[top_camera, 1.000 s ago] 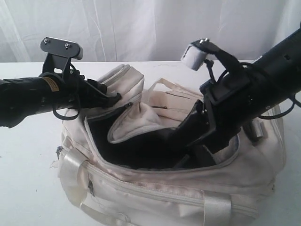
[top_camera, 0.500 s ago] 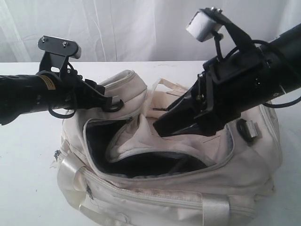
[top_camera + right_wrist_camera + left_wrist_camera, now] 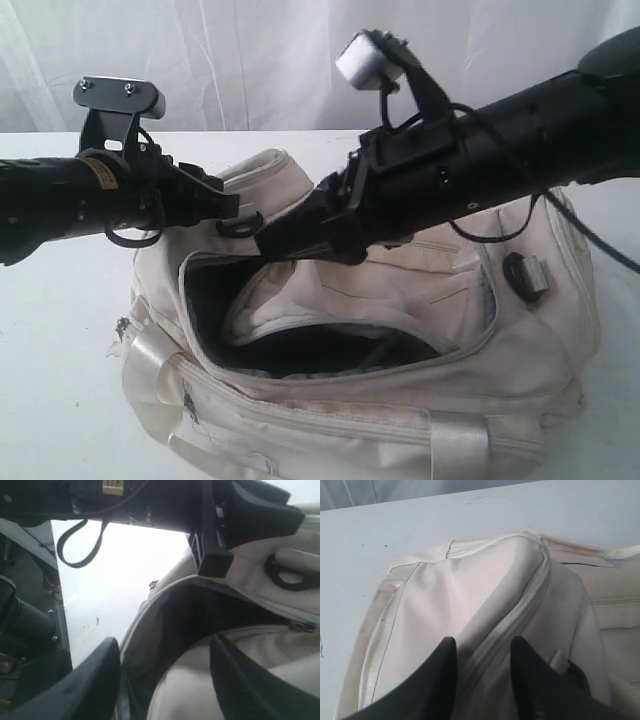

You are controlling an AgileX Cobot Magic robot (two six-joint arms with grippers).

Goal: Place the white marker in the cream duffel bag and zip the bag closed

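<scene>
At the centre of the frame, the cream duffel bag (image 3: 380,410) is seen unzipped, its left end under the part-open, empty jaws of the left gripper (image 3: 232,212). The jaws of the right gripper (image 3: 272,245) are spread and empty. The white marker is not seen and is presumably inside; zipping is left.

Bright, soft, even light fills all 3 views. Behind the cream duffel bag (image 3: 400,400) the curtain (image 3: 250,60) is washed nearly featureless, and the table (image 3: 60,400) beside the bag glares pale with barely any shadow. Inside the bag the dark lining (image 3: 210,300) sinks to near black. The exterior view is soft and grainy. In the right wrist view the right gripper (image 3: 164,650) blurs, and the table beyond the bag blows out white.
</scene>
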